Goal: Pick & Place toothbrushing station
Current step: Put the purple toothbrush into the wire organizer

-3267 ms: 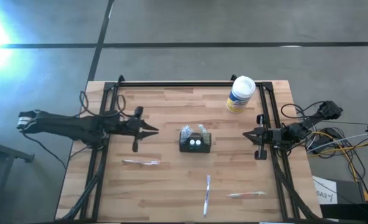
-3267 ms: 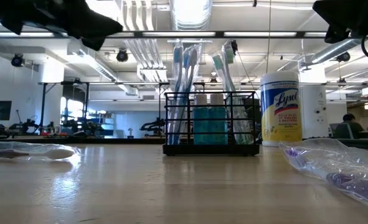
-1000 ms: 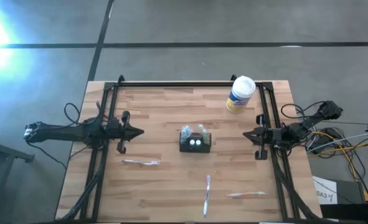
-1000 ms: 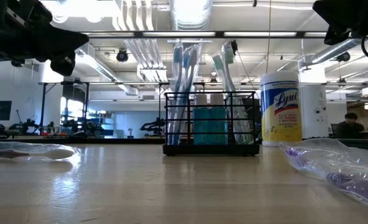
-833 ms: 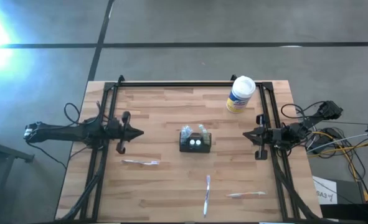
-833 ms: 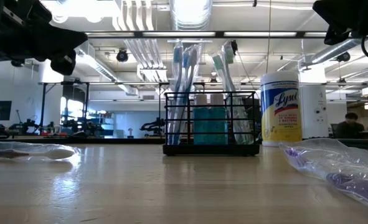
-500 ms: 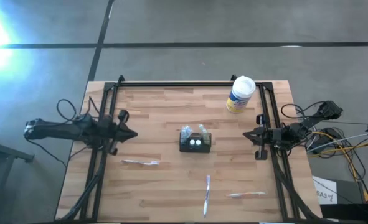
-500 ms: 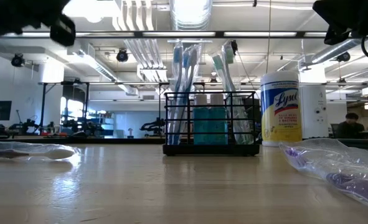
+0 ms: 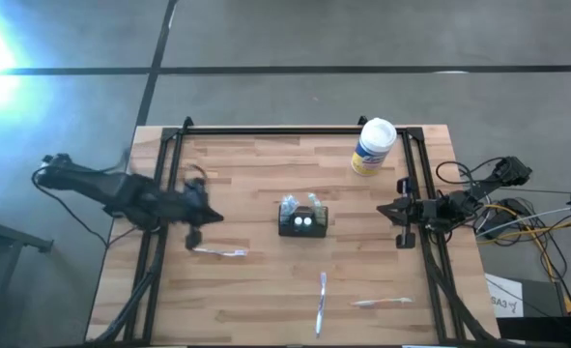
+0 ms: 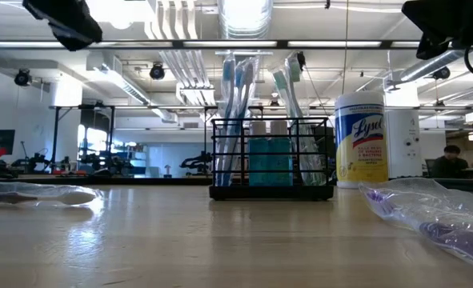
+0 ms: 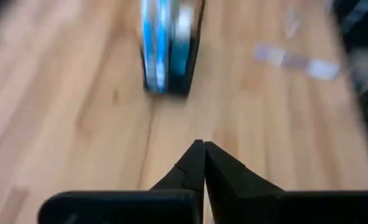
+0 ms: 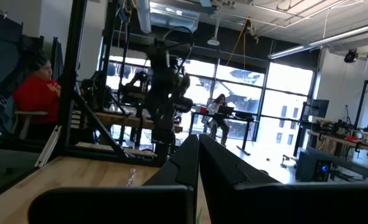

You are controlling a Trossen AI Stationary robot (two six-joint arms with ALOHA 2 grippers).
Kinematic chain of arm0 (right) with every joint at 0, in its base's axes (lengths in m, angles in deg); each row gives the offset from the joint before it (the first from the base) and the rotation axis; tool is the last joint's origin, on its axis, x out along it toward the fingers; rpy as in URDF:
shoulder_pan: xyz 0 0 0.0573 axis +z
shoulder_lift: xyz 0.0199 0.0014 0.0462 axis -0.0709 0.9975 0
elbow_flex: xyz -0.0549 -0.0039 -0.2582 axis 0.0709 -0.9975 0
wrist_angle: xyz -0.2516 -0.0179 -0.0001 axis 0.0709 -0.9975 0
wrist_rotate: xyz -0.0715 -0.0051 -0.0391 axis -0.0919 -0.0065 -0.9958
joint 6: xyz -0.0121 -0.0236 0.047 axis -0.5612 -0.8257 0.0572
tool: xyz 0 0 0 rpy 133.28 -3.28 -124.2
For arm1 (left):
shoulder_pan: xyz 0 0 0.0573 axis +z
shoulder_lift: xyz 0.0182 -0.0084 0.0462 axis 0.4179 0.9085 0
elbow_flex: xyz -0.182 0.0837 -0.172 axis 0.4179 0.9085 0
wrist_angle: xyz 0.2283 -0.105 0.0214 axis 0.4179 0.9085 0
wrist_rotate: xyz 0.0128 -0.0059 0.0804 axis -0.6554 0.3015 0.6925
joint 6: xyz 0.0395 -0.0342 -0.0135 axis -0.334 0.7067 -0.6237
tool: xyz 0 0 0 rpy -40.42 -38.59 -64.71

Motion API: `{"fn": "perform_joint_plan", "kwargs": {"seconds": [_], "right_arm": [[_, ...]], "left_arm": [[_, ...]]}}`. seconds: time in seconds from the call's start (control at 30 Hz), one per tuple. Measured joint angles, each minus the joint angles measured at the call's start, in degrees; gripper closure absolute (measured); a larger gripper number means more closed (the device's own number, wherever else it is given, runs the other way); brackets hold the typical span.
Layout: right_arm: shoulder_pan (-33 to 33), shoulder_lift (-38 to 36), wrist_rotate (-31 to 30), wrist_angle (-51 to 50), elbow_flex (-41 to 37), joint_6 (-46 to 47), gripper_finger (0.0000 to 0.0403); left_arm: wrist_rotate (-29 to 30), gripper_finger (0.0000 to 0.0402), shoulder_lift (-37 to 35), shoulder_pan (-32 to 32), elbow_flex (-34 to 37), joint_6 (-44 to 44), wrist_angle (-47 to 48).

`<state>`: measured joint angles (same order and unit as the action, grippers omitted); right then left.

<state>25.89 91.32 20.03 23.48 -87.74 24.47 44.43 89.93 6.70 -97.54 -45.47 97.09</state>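
Your left gripper (image 9: 211, 217), clenched empty, hovers left of the toothbrushing station (image 9: 303, 220), not lined up to approach it.

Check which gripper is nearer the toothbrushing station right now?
Roughly even. Right gripper waits shut at the table's right edge; left gripper, shut, hangs left of the toothbrushing station.

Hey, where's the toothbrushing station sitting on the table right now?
In the high view, the toothbrushing station stands near the table's middle, between the two arms, with the white canister toward the far right corner.
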Motion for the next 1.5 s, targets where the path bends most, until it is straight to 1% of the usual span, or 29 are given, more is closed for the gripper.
{"fn": "perform_joint_plan", "kwargs": {"seconds": [0.13,0.2,0.33,0.5,0.63,0.7,0.77,1.13,1.5], "right_arm": [[0.0,0.0,0.0,0.0,0.0,0.3,0.0394],[0.0,0.1,0.0,0.0,0.0,0.4,0.0394],[0.0,0.3,0.0,0.0,0.0,0.3,0.0394],[0.0,0.3,0.0,0.0,0.0,0.2,0.0394],[0.0,0.3,0.0,0.0,0.0,0.2,0.0394],[0.0,0.3,0.0,0.0,0.0,0.1,0.0394],[0.0,0.3,0.0,0.0,0.0,0.2,0.0394],[0.0,0.3,0.0,0.0,0.0,0.1,0.0394],[0.0,0.3,0.0,0.1,0.0,0.1,0.0394]], "left_arm": [[-0.2,0.0358,8.7,-2.0,-3.1,3.6,5.5],[-0.6,0.0338,11.9,-2.9,-4.7,4.0,5.2],[-3.6,0.0291,18.7,-4.6,-5.3,4.3,5.9],[-6.1,0.0231,24.3,-5.6,-6.3,7.1,5.5],[-9.1,0.0197,27.9,-5.8,-6.1,9.0,5.6],[-10.6,0.0190,29.7,-6.0,-6.1,9.3,5.6],[-10.7,0.0189,31.5,-6.1,-6.1,9.6,5.6],[-9.2,0.0193,38.9,-6.2,-6.1,8.9,5.6],[-8.2,0.0198,43.2,-6.2,-6.1,7.5,5.0]]}}
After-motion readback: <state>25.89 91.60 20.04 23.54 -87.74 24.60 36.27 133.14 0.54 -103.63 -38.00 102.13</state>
